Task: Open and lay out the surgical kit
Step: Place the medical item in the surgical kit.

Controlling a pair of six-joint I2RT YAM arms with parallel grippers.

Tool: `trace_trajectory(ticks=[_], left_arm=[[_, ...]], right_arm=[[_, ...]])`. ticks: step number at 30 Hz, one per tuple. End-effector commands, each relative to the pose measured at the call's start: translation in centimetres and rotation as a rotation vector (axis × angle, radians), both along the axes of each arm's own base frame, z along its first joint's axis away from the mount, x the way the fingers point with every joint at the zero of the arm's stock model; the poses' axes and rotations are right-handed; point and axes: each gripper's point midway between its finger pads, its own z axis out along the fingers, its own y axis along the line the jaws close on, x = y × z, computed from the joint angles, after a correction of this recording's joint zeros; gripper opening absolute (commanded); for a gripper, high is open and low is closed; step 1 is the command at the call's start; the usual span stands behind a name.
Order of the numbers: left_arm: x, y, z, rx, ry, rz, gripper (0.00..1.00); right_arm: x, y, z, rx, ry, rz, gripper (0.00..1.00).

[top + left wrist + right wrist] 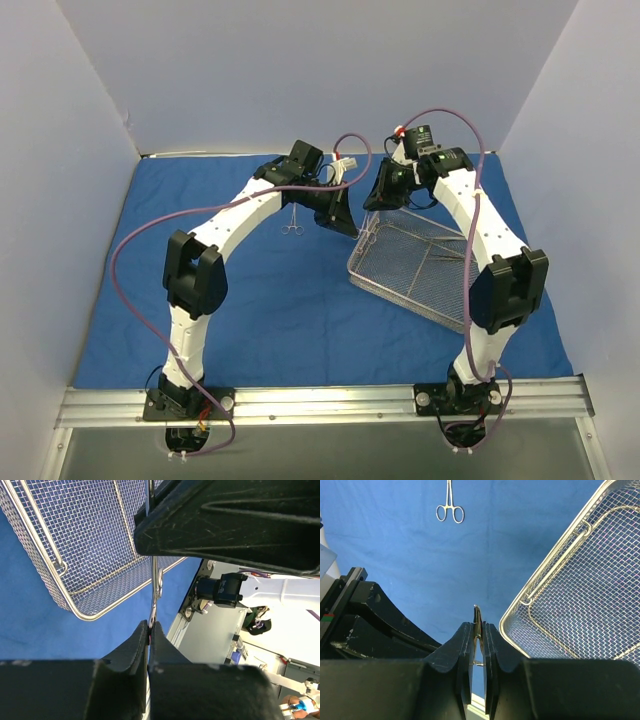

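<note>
The blue cloth wrap (270, 300) lies spread flat over the table. The silver wire-mesh tray (372, 283) stands on it at the right, at an angle. One scissor-handled instrument (292, 228) lies on the cloth left of the grippers; it also shows in the right wrist view (450, 511). My left gripper (150, 625) and my right gripper (479, 625) meet above the tray's far left corner. Both are shut on the same thin metal instrument (154, 585), one at each end. Thin metal pieces (445, 256) lie in the tray, too small to make out.
Pale walls enclose the table on three sides. A metal rail (320, 400) with both arm bases runs along the near edge. Purple cables loop from both arms over the cloth.
</note>
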Motion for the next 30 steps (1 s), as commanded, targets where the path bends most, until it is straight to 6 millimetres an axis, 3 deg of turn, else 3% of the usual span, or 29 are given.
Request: trace_trajectory(ticks=[1, 2, 4, 5, 8, 13, 16, 19, 24, 30], left_arm=[[0.5, -0.6, 1.8, -0.057, -0.047, -0.024, 0.02], [0.7, -0.3, 1.6, -0.054, -0.046, -0.016, 0.02], [1.3, 0.3, 1.4, -0.031, -0.068, 0.009, 0.02], [1.5, 0.8, 0.7, -0.012, -0.062, 0.021, 0.02], [3.0, 3.4, -0.6, 0.012, -0.040, 0.079, 0.02], [7.4, 9.7, -3.3, 0.070, -0.035, 0.214, 0.02], [9.6, 13.9, -6.0, 0.140, -0.009, 0.286, 0.02], [11.3, 16.5, -7.3, 0.185, -0.011, 0.328, 0.02], [11.9, 18.5, -9.3, 0.298, 0.011, 0.308, 0.02], [12.4, 20.2, -11.3, 0.359, 0.037, 0.311, 0.02]], right_arm=[[0.3, 0.6, 1.0, 0.016, -0.006, 0.017, 0.00], [0.4, 0.5, 1.0, 0.011, -0.009, 0.019, 0.06], [0.4, -0.1, 0.9, -0.010, 0.001, 0.008, 0.28], [0.6, -0.6, 1.2, -0.029, -0.010, -0.005, 0.44], [1.0, -3.1, 1.7, -0.057, -0.021, -0.056, 0.66], [0.6, -8.9, 1.9, -0.087, -0.006, -0.148, 0.70], [-0.3, -11.4, 1.5, -0.136, 0.007, -0.173, 0.70], [-1.5, -12.6, 0.8, -0.191, 0.025, -0.170, 0.70], [-2.8, -13.6, 0.0, -0.205, 0.043, -0.174, 0.70], [-3.3, -13.4, -0.7, -0.175, 0.053, -0.175, 0.70]])
